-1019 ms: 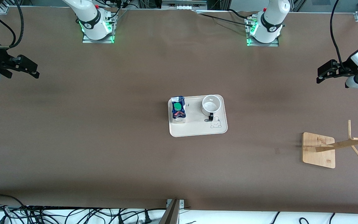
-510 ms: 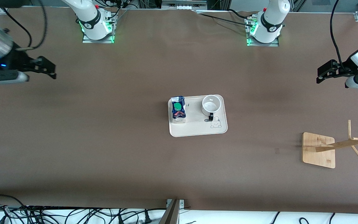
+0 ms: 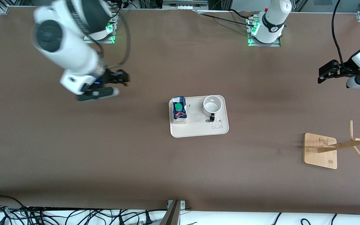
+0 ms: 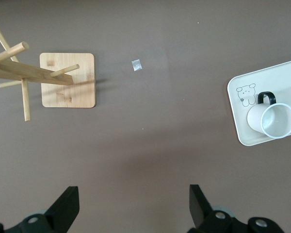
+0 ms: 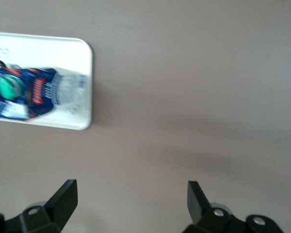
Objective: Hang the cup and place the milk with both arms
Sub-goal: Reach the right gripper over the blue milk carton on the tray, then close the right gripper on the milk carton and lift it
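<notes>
Our right end effector (image 3: 122, 78) hung open over bare table (image 3: 105, 150) short of the tray (image 3: 198, 132); the left end effector (image 3: 323, 75) waited open at its table end. Nothing was done: milk (image 3: 179, 109) and cup (image 3: 212, 105) stood on the tray, wooden rack (image 3: 339, 147) empty, open room all round.

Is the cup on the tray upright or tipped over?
Upright: the cup stands on the tray with its round mouth facing up and its inside showing.
</notes>
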You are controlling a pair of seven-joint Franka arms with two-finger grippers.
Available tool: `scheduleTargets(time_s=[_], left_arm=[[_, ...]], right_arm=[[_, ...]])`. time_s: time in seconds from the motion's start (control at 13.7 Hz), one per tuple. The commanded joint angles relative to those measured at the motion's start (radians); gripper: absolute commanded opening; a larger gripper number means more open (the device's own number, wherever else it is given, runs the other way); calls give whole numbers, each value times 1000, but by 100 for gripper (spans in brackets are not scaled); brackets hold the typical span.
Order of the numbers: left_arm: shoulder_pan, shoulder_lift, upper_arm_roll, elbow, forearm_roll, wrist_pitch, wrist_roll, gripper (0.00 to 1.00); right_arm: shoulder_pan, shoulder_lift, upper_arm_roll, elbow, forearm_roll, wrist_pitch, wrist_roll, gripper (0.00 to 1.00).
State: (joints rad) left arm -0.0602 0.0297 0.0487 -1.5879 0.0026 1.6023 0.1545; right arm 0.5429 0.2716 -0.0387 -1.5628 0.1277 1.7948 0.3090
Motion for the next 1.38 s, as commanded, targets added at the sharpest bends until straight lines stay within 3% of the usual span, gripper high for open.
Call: scheduleTargets(time_s=[0.0,0.15,0.36,0.73,1.09,1.31], left_arm=[[-3,18,-3,40,16,-28,-10,100],[-3,18,-3,40,16,-28,-10,100],[-4,18,-4,40,16,-28,-10,100],[-3,18,-3,40,16,-30,-10,100],[-4,18,-4,40,16,-30,-10,100],[-3,18,-3,40,14,-31,-9,100]], right_arm=[[109,168,-9,192,16,21,154,100],[175,251,-10,259,10,67,238,100],[232,319,-18,268,-2,167,268,100],[249,371,-15,268,-75,213,291,100],[258,426,-18,268,-82,279,289,100],[258,423,-18,270,-82,273,286,67]])
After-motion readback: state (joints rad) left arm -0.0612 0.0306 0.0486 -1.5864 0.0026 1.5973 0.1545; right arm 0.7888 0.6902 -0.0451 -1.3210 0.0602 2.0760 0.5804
